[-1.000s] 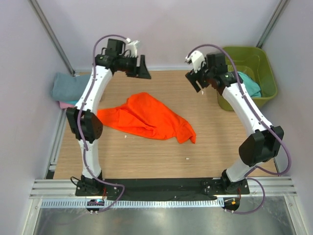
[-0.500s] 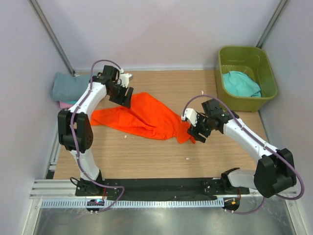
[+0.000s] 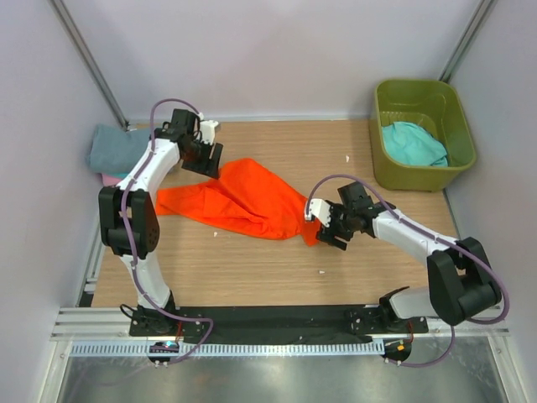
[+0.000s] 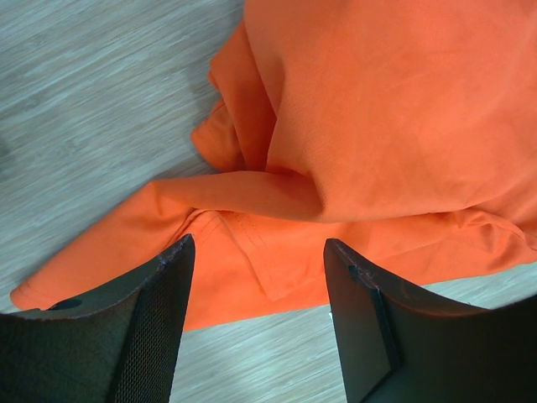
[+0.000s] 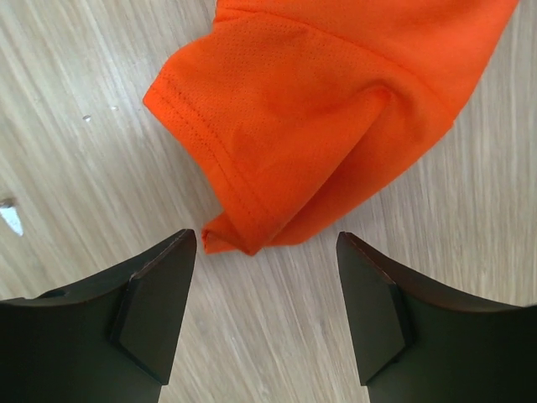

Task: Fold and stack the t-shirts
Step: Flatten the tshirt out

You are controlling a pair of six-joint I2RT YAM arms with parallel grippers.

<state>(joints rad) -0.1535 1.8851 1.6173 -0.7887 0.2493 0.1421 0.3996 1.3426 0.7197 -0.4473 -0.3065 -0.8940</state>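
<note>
A bright orange t-shirt [image 3: 247,197] lies crumpled on the wooden table. My left gripper [image 3: 210,158] is open at its far left edge; in the left wrist view the orange cloth [image 4: 369,143] fills the space just ahead of the open fingers [image 4: 151,319]. My right gripper [image 3: 323,225] is open at the shirt's right corner; the right wrist view shows that folded corner [image 5: 310,134] just in front of the fingers [image 5: 155,311], apart from them. A teal shirt [image 3: 413,143] lies in the tub. A grey-blue shirt [image 3: 113,147] lies on a pink one [image 3: 112,179] at far left.
The olive-green tub [image 3: 424,96] stands at the back right. Metal frame posts [image 3: 88,63] rise at the back corners. Small white specks [image 3: 322,271] lie on the wood near the front. A rail [image 3: 277,323] runs along the near edge.
Both arms have come down from high above the table to the orange shirt. The left gripper closed in on its far left edge, the right on its right corner.
</note>
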